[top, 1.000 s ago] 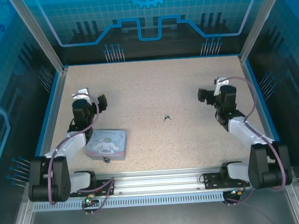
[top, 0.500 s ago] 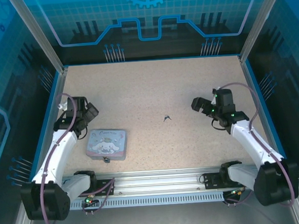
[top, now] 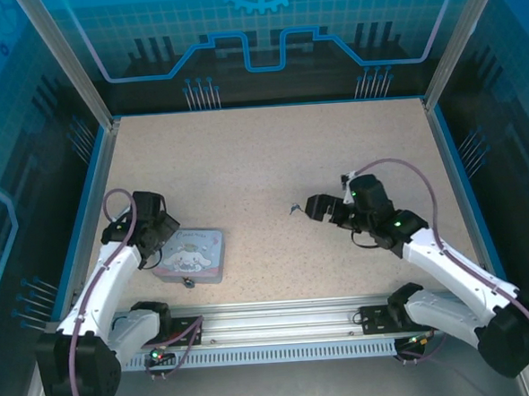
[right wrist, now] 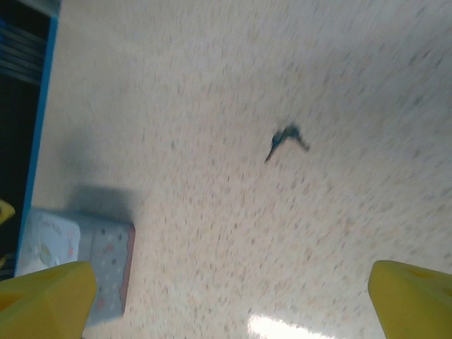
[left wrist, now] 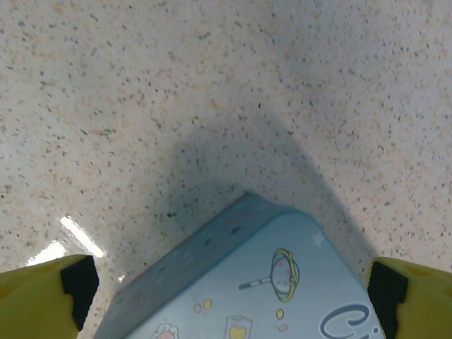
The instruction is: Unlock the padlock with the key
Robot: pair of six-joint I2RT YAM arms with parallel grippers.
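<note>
The tiny grey key (top: pixel 293 209) lies on the speckled table near the middle; in the right wrist view the key (right wrist: pixel 286 139) is a blurred dark shape ahead of the fingers. My right gripper (top: pixel 316 209) hovers just right of it, open and empty (right wrist: pixel 229 304). The small dark padlock (top: pixel 189 281) hangs at the front edge of the pastel tin (top: pixel 192 254). My left gripper (top: pixel 165 239) is over the tin's far left corner, open (left wrist: pixel 229 300), its yellow fingertips (left wrist: pixel 42 296) spread wide either side of the tin's corner (left wrist: pixel 268 275).
The blue table rim (top: pixel 85 209) runs close along the left arm's outer side. The aluminium rail (top: pixel 281 321) with both arm bases spans the near edge. The tin's side (right wrist: pixel 70 261) shows low left in the right wrist view.
My right gripper has swung left and back to just beside the key. My left gripper has dropped down and back onto the tin's corner. Key, tin and padlock have not moved.
</note>
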